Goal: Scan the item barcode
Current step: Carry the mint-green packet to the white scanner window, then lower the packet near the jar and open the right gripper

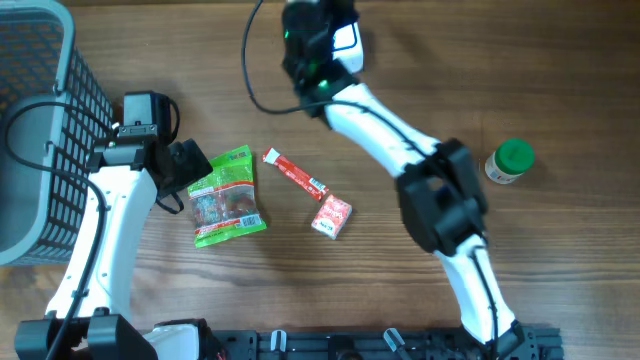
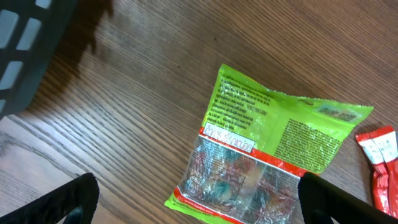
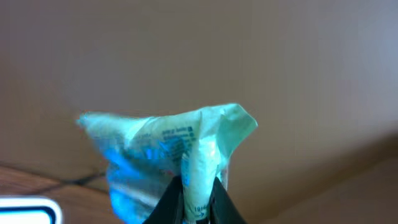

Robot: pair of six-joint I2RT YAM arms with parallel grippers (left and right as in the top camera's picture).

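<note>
So my right gripper (image 3: pixel 197 190) is pinching the pale blue packet (image 3: pixel 161 149), which pokes straight out past my fingertips; left gripper (image 2: pixel 199 199) is spread wide.

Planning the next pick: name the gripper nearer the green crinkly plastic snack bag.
Left. Left gripper hovers beside the green snack bag; right gripper is far off, gripping a pale packet.

Seen from overhead, the basket (image 1: pixel 40 130) sits at the counter's (image 1: pixel 500 70) ten o'clock edge. The snack bag (image 1: pixel 225 195) lies at four o'clock of it, with the left tool (image 2: pixel 199 205) over the bag's nine o'clock side. The stick packet (image 1: pixel 297 175) lies at three o'clock of the bag, the small packet (image 1: pixel 332 216) just beside its five o'clock end. The bottle (image 1: pixel 510 160) stands well apart at three o'clock. The right tool (image 3: pixel 198 199) holds a pouch (image 3: pixel 168 149) up at twelve o'clock.
</note>
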